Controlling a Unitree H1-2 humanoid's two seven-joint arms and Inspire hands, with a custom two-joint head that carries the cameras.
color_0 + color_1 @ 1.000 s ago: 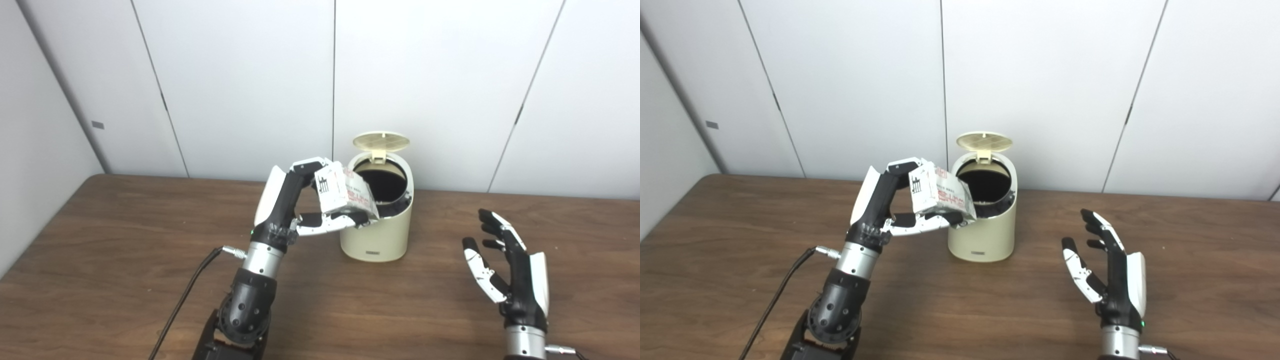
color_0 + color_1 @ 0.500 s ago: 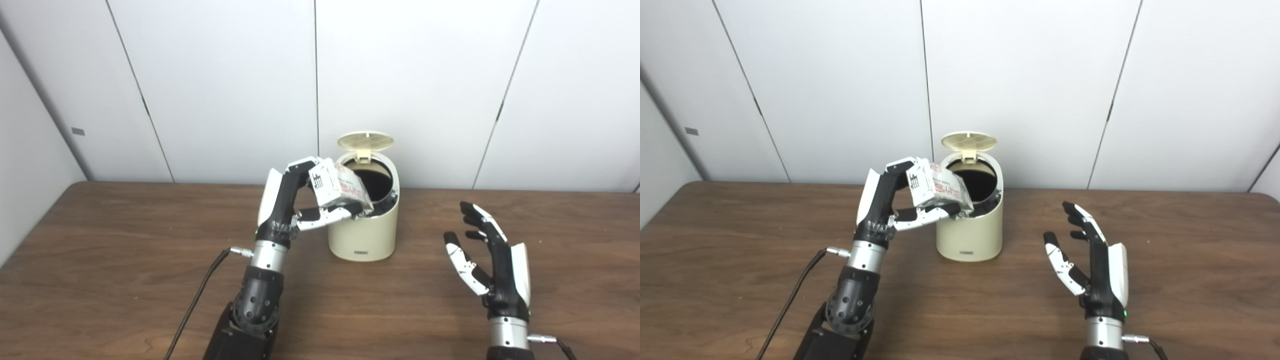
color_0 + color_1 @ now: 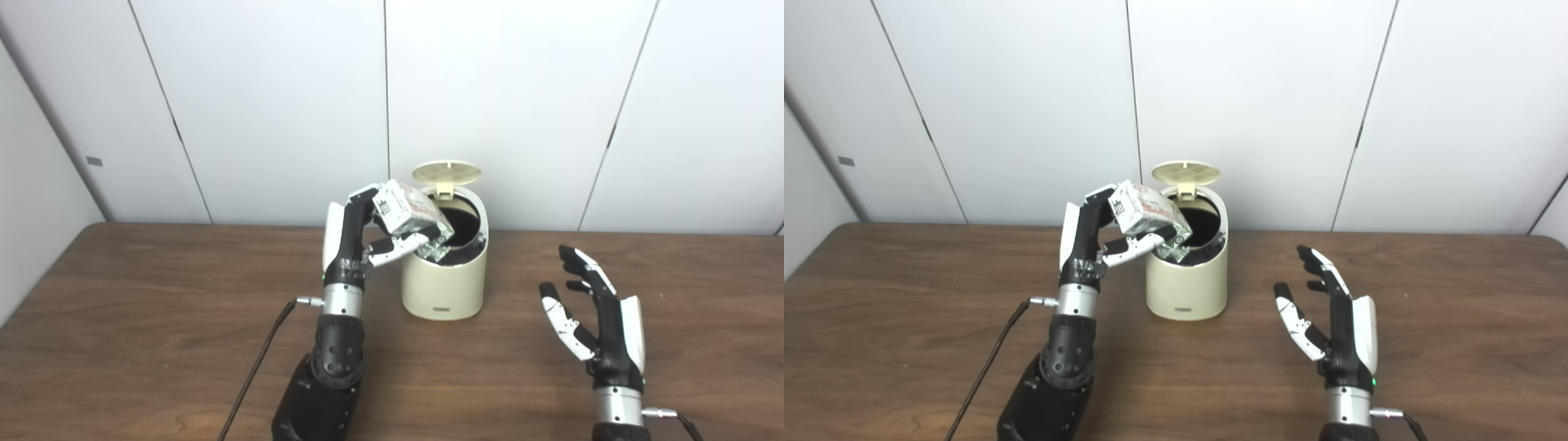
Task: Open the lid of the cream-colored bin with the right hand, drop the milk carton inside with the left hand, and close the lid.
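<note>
Milk carton (image 3: 409,210) had tipped further over bin (image 3: 445,288) mouth | left hand (image 3: 358,236) clasped it | lid (image 3: 446,173) up | right hand (image 3: 597,324) splayed, empty

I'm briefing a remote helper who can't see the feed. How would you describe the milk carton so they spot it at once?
Start at the brown wooden table and find the cream-colored bin near its back edge, its lid standing open. Just left of the bin's mouth, the left hand holds the milk carton tilted over the rim. It is the only white box with red and black print.
</note>
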